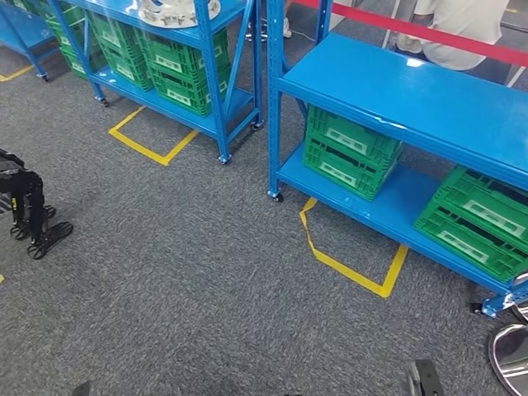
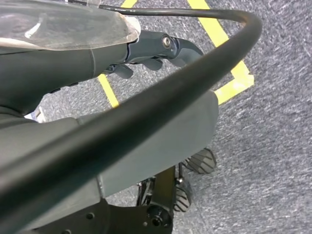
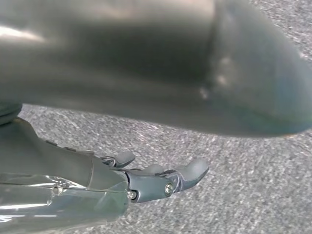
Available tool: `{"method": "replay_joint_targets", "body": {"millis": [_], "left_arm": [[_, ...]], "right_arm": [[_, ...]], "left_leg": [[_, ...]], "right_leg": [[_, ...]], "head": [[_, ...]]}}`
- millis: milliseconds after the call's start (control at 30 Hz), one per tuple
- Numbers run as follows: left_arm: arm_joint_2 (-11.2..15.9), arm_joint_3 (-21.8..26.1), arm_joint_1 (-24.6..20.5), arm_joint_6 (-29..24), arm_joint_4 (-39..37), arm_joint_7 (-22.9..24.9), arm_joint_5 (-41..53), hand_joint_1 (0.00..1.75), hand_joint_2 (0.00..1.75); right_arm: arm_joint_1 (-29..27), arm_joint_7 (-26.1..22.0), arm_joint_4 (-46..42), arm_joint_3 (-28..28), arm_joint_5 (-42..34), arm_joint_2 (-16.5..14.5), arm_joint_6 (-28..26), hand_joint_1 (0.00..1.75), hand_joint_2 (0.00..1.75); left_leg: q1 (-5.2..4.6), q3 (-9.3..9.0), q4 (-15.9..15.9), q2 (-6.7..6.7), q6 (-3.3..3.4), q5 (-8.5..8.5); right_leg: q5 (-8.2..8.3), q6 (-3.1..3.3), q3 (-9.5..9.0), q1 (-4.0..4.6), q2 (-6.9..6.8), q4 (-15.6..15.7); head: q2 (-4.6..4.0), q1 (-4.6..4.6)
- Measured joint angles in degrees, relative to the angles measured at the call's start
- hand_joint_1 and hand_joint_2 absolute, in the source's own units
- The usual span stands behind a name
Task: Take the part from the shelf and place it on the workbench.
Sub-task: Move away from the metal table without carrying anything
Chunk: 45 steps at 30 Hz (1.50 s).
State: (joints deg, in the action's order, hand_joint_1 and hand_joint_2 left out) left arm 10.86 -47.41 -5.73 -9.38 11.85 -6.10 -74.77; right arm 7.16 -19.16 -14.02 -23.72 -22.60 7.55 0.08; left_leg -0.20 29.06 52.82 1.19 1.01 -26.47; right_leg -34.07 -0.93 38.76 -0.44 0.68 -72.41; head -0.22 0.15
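three blue shelf units stood on the grey carpet [image 1: 186,313], and the nearer blue shelf [image 1: 398,107] on the right served as the landmark. four green crates were stacked low in it: two at the left, two more [image 1: 479,219] further right on the bottom board. to the left of that shelf stood the second blue rack [image 1: 211,99], with several green crates [image 1: 168,66] packed under it, too crowded to count surely. on top of that rack lay the pale round part [image 1: 177,10], cut off by the frame edge. two yellow tape outlines marked the floor, one [image 1: 351,264] in front of the nearer shelf, one [image 1: 149,144] in front of the rack. behind the nearer shelf ran a red barrier tape [image 1: 436,33] and a person in a pale top [image 1: 460,29]. the left hand [image 2: 158,51] hung over the carpet, fingers loosely extended and holding nothing. the right hand [image 3: 162,178] likewise, fingers stretched out flat, empty.
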Motion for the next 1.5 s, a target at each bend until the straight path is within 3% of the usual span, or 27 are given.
{"method": "replay_joint_targets", "body": {"millis": [67, 133, 167, 233, 333, 400, 467, 500, 533, 567, 600, 633, 700, 767, 867, 933, 1000, 1033, 1067, 1100, 1133, 1200, 1267, 1333, 1400, 1467, 1500], "left_arm": [[-0.1, 0.0, 0.1, 0.0, 0.0, 0.0, 0.0, 0.00, 0.00], [-0.2, 0.0, 0.1, 0.0, 0.0, 0.0, 0.0, 0.00, 0.00], [-0.2, 0.0, 0.1, 0.0, 0.0, 0.0, 0.0, 0.00, 0.00], [-0.2, 0.0, 0.0, -0.1, 0.0, 0.0, 0.0, 0.00, 0.00], [-0.2, 0.0, 0.0, -0.1, 0.0, 0.0, 0.0, 0.00, 0.00], [-0.2, 0.0, 0.0, -0.1, 0.0, 0.0, 0.0, 0.00, 0.00], [-0.2, 0.0, 0.0, -0.1, 0.0, 0.0, 0.0, 0.00, 0.00], [-0.3, 0.0, 0.1, -0.1, 0.0, 0.0, 0.0, 0.00, 0.00], [-0.3, 0.0, 0.2, -0.1, 0.0, 0.0, 0.0, 0.00, 0.00], [-0.4, 0.0, 0.3, -0.1, 0.0, 0.0, 0.0, 0.00, 0.00], [-0.4, 0.0, 0.3, -0.1, 0.0, 0.0, 0.0, 0.00, 0.00], [-0.4, 0.0, 0.3, -0.1, 0.0, 0.0, 0.0, 0.00, 0.00], [-0.2, 0.0, 0.1, -0.2, 0.0, 0.0, 0.0, 0.00, 0.00], [-0.2, 0.0, 0.0, -0.4, 0.0, 0.0, 0.0, 0.00, 0.00], [-0.2, 0.0, -0.1, -0.5, 0.0, 0.0, -0.1, 0.00, 0.00], [-0.2, 0.0, -0.1, -0.5, 0.0, 0.0, -0.1, 0.00, 0.00], [-0.2, 0.0, 0.0, -0.5, 0.0, 0.0, -0.1, 0.00, 0.00], [-0.2, 0.0, 0.0, -0.5, 0.0, 0.0, -0.1, 0.00, 0.00], [-0.2, 0.0, 0.0, -0.5, 0.0, 0.0, -0.1, 0.00, 0.00], [-0.2, 0.0, 0.0, -0.5, 0.0, 0.0, -0.1, 0.00, 0.00], [-0.3, 0.0, 0.0, -0.5, 0.0, 0.0, -0.1, 0.00, 0.00], [-0.3, 0.0, 0.1, -0.5, 0.0, 0.0, 0.0, 0.00, 0.00], [-0.4, 0.0, 0.1, -0.5, 0.0, 0.0, 0.0, 0.00, 0.00], [-0.4, 0.0, 0.0, -0.5, 0.0, 0.0, 0.0, 0.00, 0.00], [-0.4, 0.0, -0.1, -0.5, 0.0, 0.0, 0.0, 0.00, 0.00], [-0.4, 0.0, 0.0, -0.5, 0.0, 0.0, 0.0, 0.00, 0.00], [-0.4, 0.0, 0.0, -0.5, 0.0, 0.0, 0.0, 0.00, 0.00]], "right_arm": [[-0.1, 0.0, 0.0, 0.0, 0.0, 0.0, 0.0, 0.00, 0.00], [0.0, 0.0, 0.0, 0.0, 0.0, 0.0, 0.0, 0.00, 0.00], [0.1, 0.0, 0.0, 0.0, 0.0, 0.0, 0.0, 0.00, 0.00], [0.1, 0.0, 0.0, 0.0, 0.0, 0.0, 0.0, 0.00, 0.00], [-0.1, 0.0, 0.0, 0.0, -0.1, 0.0, 0.0, 0.00, 0.00], [0.0, 0.0, 0.0, 0.0, -0.1, 0.0, 0.0, 0.00, 0.00], [0.1, 0.0, 0.0, 0.0, -0.2, 0.0, 0.0, 0.00, 0.00], [0.1, 0.0, 0.0, 0.0, -0.2, 0.0, 0.0, 0.00, 0.00], [0.0, 0.0, 0.0, 0.0, -0.3, 0.0, 0.0, 0.00, 0.00], [0.0, 0.0, 0.0, 0.0, -0.3, 0.0, 0.0, 0.00, 0.00], [0.0, 0.0, 0.0, 0.0, -0.3, 0.0, 0.0, 0.00, 0.00], [-0.1, 0.0, 0.0, 0.0, -0.3, 0.0, 0.0, 0.00, 0.00], [0.0, 0.0, 0.0, 0.0, -0.5, 0.0, 0.0, 0.00, 0.00], [-0.1, 0.0, 0.0, 0.0, -0.7, 0.0, 0.1, 0.00, 0.00], [-0.1, 0.0, 0.0, 0.0, -1.0, 0.0, 0.3, 0.00, 0.00], [-0.1, 0.0, 0.0, 0.0, -1.2, 0.0, 0.3, 0.00, 0.00], [-0.1, 0.0, 0.0, 0.0, -1.3, 0.0, 0.3, 0.00, 0.00], [-0.2, 0.0, 0.0, 0.0, -1.4, 0.0, 0.3, 0.00, 0.00], [-0.3, 0.0, 0.0, -0.1, -1.4, 0.0, 0.3, 0.00, 0.00], [-0.4, 0.0, 0.0, -0.1, -1.5, 0.0, 0.3, 0.00, 0.00], [-0.4, 0.0, 0.0, -0.1, -1.6, 0.0, 0.4, 0.00, 0.00], [-0.2, -0.1, 0.0, -0.1, -1.8, 0.0, 0.4, 0.00, 0.00], [0.0, -0.1, 0.0, -0.1, -1.9, 0.1, 0.4, 0.00, 0.00], [-0.1, -0.1, 0.0, -0.1, -2.1, 0.1, 0.5, 0.00, 0.00], [-0.2, -0.1, 0.0, -0.1, -2.2, 0.1, 0.6, 0.00, 0.00], [0.0, -0.2, 0.0, -0.1, -2.2, 0.1, 0.6, 0.00, 0.00], [0.1, -0.2, 0.0, -0.1, -2.2, 0.1, 0.6, 0.00, 0.00]], "left_leg": [[0.02, -0.21, 0.1, 0.41, -0.12, -0.18], [-0.04, -0.53, 0.1, 0.89, -0.44, -0.47], [-0.16, -0.53, 0.3, 1.10, -0.65, -0.60], [-0.37, -0.35, 0.5, 1.61, -1.09, -0.63], [-0.31, -0.13, 1.1, 1.77, -1.79, -1.08], [-0.08, 1.72, 5.3, 0.43, -2.37, -3.64], [0.13, 6.03, 13.8, -0.57, -2.69, -7.41], [0.17, 8.06, 17.5, -0.66, -2.71, -8.57], [0.17, 9.10, 19.0, -0.69, -2.64, -8.50], [0.17, 8.99, 18.3, -0.74, -2.49, -7.36], [0.15, 7.59, 15.1, -0.91, -2.25, -5.27], [0.12, 5.41, 10.5, -1.39, -1.93, -2.90], [-0.03, 1.79, 2.8, -2.58, -1.46, -0.12], [-0.34, 0.93, 0.7, -2.85, -1.16, 0.12], [-0.20, 0.52, -0.2, -1.69, -0.31, 0.65], [0.00, 0.19, -0.8, -0.79, 0.16, 0.88], [-0.06, 0.10, -0.8, 0.02, 0.38, 0.78], [-0.07, 0.07, -0.8, 0.39, 0.41, 0.73], [-0.08, 0.01, -0.8, 0.77, 0.39, 0.66], [-0.07, -0.11, -0.8, 1.14, 0.31, 0.56], [-0.05, -0.31, -0.8, 1.55, 0.19, 0.40], [-0.19, -0.69, -0.6, 2.38, -0.20, 0.01], [-0.46, -0.78, -0.3, 3.24, -0.61, -0.24], [-0.56, -0.77, -0.2, 4.19, -0.98, -0.38], [-0.34, -0.19, 1.6, 2.84, -1.59, -1.76], [0.01, 2.77, 8.2, 0.20, -2.15, -5.43], [0.11, 4.93, 12.5, -0.45, -2.27, -7.39]], "right_leg": [[2.88, -0.02, -2.30, -0.09, -0.38, 4.1], [5.99, 0.25, -6.47, 0.08, -1.76, 12.2], [6.56, 0.50, -7.88, 0.21, -2.41, 14.8], [6.59, 1.04, -8.76, 0.54, -2.90, 16.6], [6.95, 1.78, -8.72, 0.53, -1.92, 16.9], [7.20, 2.31, -8.79, 0.36, -1.32, 17.2], [7.32, 2.67, -8.61, 0.40, -0.67, 17.2], [7.35, 2.78, -8.54, 0.45, -0.32, 17.2], [7.38, 2.84, -8.50, 0.50, 0.07, 17.2], [7.41, 2.87, -8.51, 0.53, 0.47, 17.2], [7.43, 2.88, -8.57, 0.55, 0.90, 17.2], [7.45, 2.86, -8.64, 0.54, 1.32, 17.2], [7.49, 2.61, -8.64, 0.52, 1.94, 17.2], [7.55, 2.08, -8.47, 0.40, 2.36, 17.3], [7.22, 1.18, -8.06, 0.34, 2.39, 17.1], [4.22, 0.72, -5.89, 0.37, 1.09, 12.2], [0.14, 0.28, -2.20, 0.26, 0.16, 3.8], [-0.81, 0.10, -0.92, 0.18, 0.04, 0.9], [-0.52, -0.03, -0.68, 0.09, -0.07, 0.3], [0.89, -0.10, -1.68, 0.01, -0.29, 2.2], [3.03, -0.10, -3.73, -0.05, -0.72, 6.1], [6.13, 0.16, -7.95, 0.21, -2.85, 14.5], [6.64, 0.71, -9.54, 0.56, -4.18, 17.8], [6.84, 1.34, -9.64, 0.62, -3.31, 18.0], [7.18, 1.95, -9.72, 0.48, -2.22, 18.3], [7.44, 2.40, -9.65, 0.31, -1.20, 18.5], [7.49, 2.52, -9.55, 0.30, -0.67, 18.5]], "head": [[0.00, 0.54], [0.00, 1.07], [0.00, 1.27], [0.00, 1.21], [0.00, 0.67], [0.00, 0.13], [0.00, -0.62], [0.00, -0.90], [0.00, -1.09], [0.00, -1.30], [0.00, -1.49], [0.00, -1.68], [0.00, -1.86], [0.00, -1.88], [0.00, -1.84], [0.00, -1.26], [0.00, -0.47], [0.00, -0.19], [0.00, 0.06], [0.00, 0.31], [0.00, 0.57], [0.00, 1.16], [0.00, 1.39], [0.00, 1.04], [0.00, 0.65], [0.00, 0.08], [0.00, -0.28]]}}
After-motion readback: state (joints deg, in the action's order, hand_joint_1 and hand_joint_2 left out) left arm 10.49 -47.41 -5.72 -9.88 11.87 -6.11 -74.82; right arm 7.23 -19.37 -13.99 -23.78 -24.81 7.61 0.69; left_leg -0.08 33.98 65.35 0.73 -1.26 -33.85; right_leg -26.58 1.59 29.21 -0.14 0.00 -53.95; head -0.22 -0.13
